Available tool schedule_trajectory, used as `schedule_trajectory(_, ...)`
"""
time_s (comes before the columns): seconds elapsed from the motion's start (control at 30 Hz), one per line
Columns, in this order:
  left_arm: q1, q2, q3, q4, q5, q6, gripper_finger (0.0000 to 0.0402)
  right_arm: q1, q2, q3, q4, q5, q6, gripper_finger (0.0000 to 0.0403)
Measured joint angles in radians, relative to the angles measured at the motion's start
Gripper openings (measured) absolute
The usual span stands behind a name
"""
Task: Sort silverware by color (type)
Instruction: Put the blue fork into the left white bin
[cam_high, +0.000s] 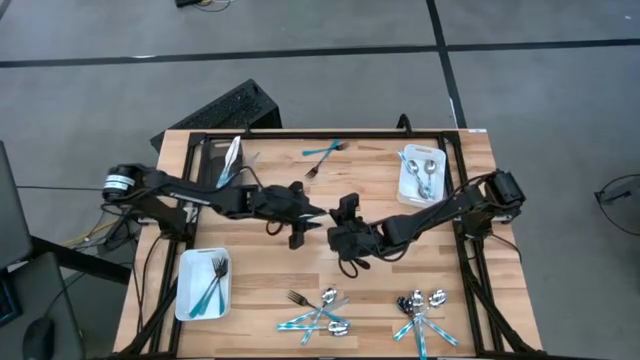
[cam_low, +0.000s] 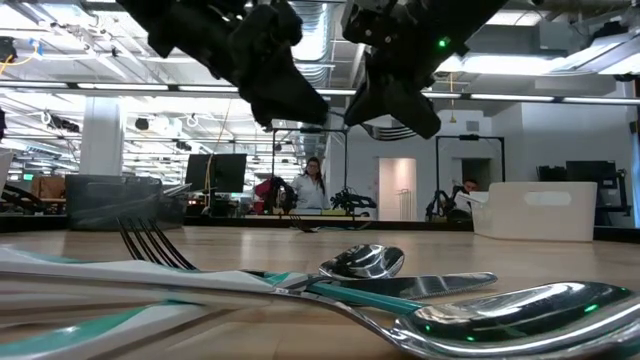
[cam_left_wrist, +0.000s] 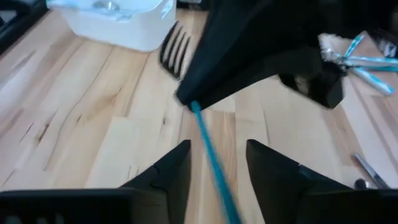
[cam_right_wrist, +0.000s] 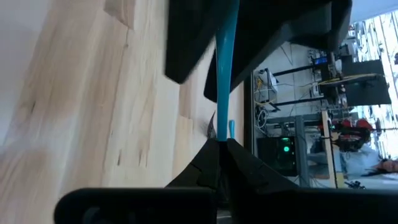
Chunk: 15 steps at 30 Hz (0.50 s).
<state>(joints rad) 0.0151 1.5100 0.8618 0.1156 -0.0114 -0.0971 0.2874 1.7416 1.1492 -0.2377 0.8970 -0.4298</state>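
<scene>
One teal-handled fork (cam_left_wrist: 205, 134) hangs above the desk (cam_high: 260, 250) centre, its thin, stiff, slippery handle pinched in the right gripper (cam_right_wrist: 219, 144) jaws, while the left gripper (cam_left_wrist: 214, 163) jaws straddle it unclosed.

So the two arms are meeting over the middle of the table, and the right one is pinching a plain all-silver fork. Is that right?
Almost. The fork is not all silver: its handle is teal-blue. The right wrist view shows the right gripper shut on that blue handle. The rest holds: the arms do meet over the middle of the table.
</scene>
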Motion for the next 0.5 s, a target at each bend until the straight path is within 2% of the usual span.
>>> schedule_trajectory(0.1,0.011,0.001,0.023,-0.041,0.005,-0.002,0.0109,0.0,0.0,0.0,-0.014,0.0,0.01,0.0034)
schedule_trajectory(0.3,0.029,0.0,0.038,-0.064,0.045,-0.002,0.0017,0.0,-0.002,0.001,-0.012,0.014,0.01,0.0034)
schedule_trajectory(0.5,0.028,-0.011,0.041,-0.103,0.025,-0.02,0.0017,-0.009,-0.002,0.002,-0.027,-0.012,0.1,0.0038)
